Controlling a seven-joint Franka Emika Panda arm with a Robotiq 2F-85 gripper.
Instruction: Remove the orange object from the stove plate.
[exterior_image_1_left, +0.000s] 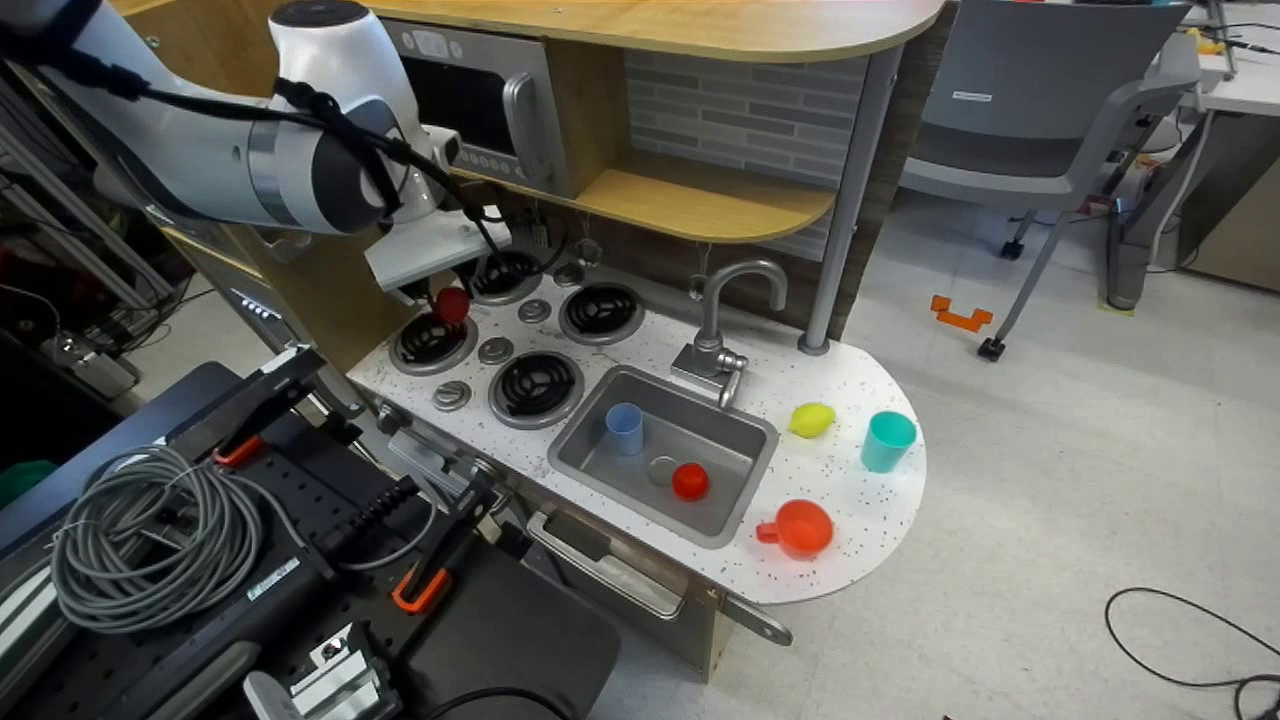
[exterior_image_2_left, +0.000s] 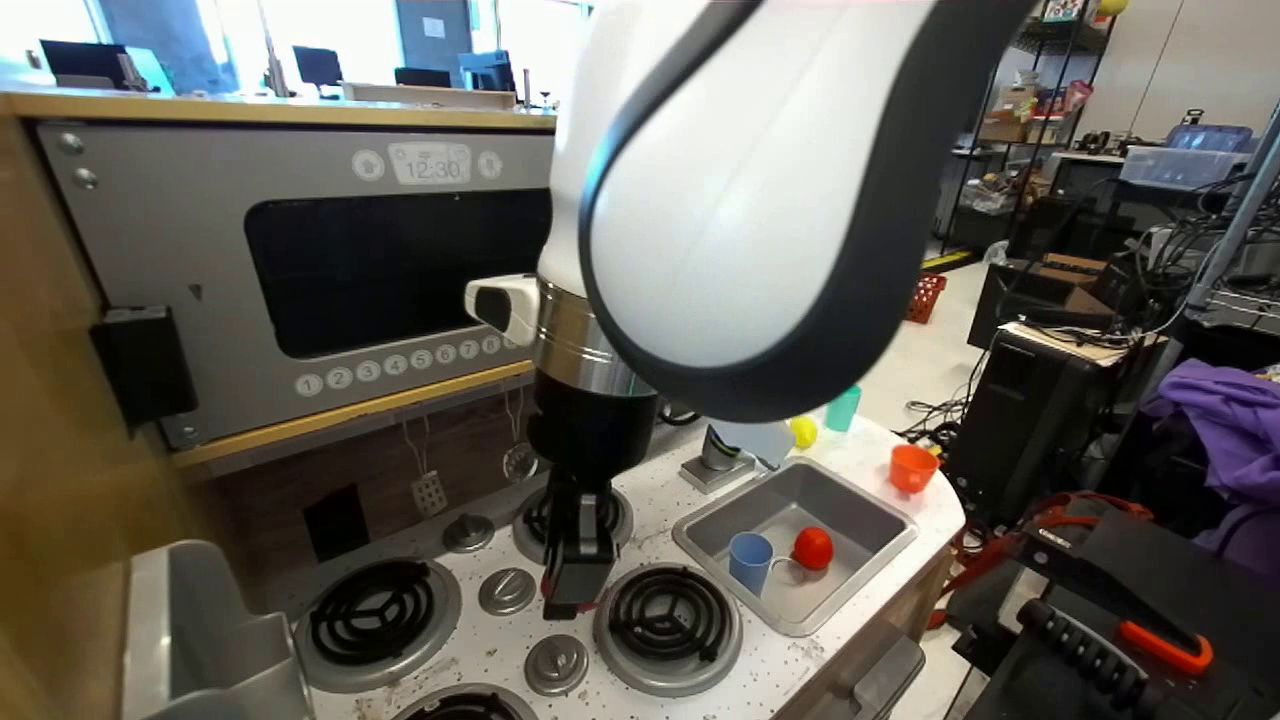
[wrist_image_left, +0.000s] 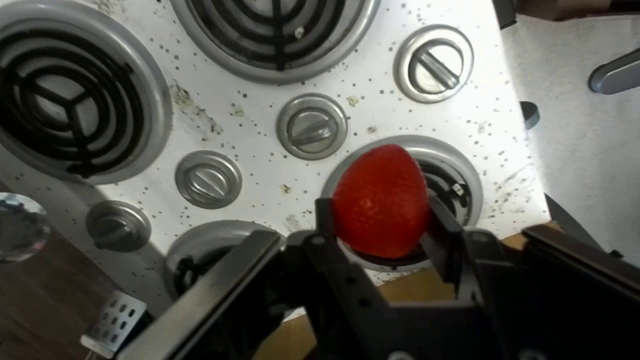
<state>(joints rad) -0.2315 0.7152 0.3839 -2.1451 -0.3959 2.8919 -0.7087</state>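
Observation:
The orange object (wrist_image_left: 382, 202), a small roundish red-orange piece, is between my gripper's (wrist_image_left: 381, 216) fingers, which touch it on both sides. In an exterior view the orange object (exterior_image_1_left: 453, 305) hangs from the gripper (exterior_image_1_left: 436, 296) above the stove plate (exterior_image_1_left: 460, 357). The stove plate (wrist_image_left: 475, 192) shows behind and below it in the wrist view, a black coil in a silver rim. It looks apart from the object. In an exterior view the gripper (exterior_image_2_left: 570, 604) hides nearly all of the object; only a thin red edge shows.
The sink (exterior_image_1_left: 758, 455) holds a blue cup (exterior_image_1_left: 625, 430) and another red round piece (exterior_image_1_left: 690, 481). A yellow lemon-shaped piece (exterior_image_1_left: 811, 419), a teal cup (exterior_image_1_left: 888, 441) and an orange-red cup (exterior_image_1_left: 803, 528) stand beyond it. A faucet (exterior_image_1_left: 711, 310) and microwave shelf (exterior_image_1_left: 700, 195) rise behind.

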